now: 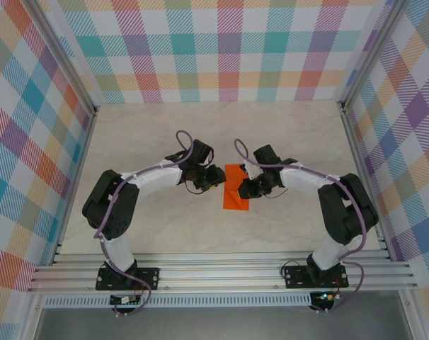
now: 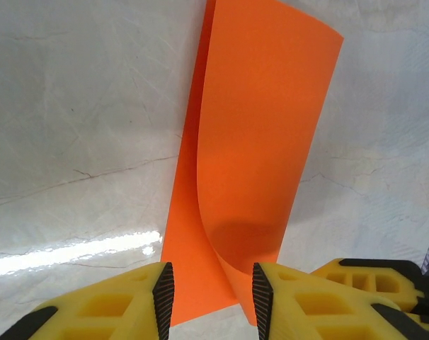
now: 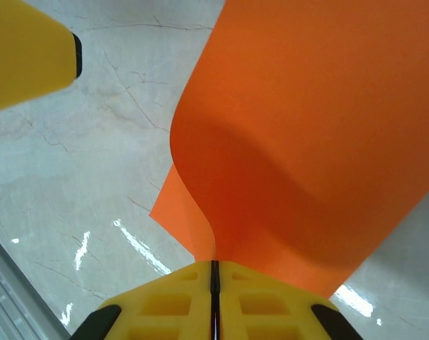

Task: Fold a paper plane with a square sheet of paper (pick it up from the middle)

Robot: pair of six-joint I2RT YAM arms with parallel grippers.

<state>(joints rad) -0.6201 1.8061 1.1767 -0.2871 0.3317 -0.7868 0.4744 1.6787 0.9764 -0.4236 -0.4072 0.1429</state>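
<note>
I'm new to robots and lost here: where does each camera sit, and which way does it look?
Top external: above and behind, looking down at the table; left arm and right arm show.
Left wrist: on the left arm, looking past the open left gripper at the square sheet of paper.
Right wrist: on the right arm, looking past the right gripper, shut on that sheet.
Shared: all three see the sheet.
</note>
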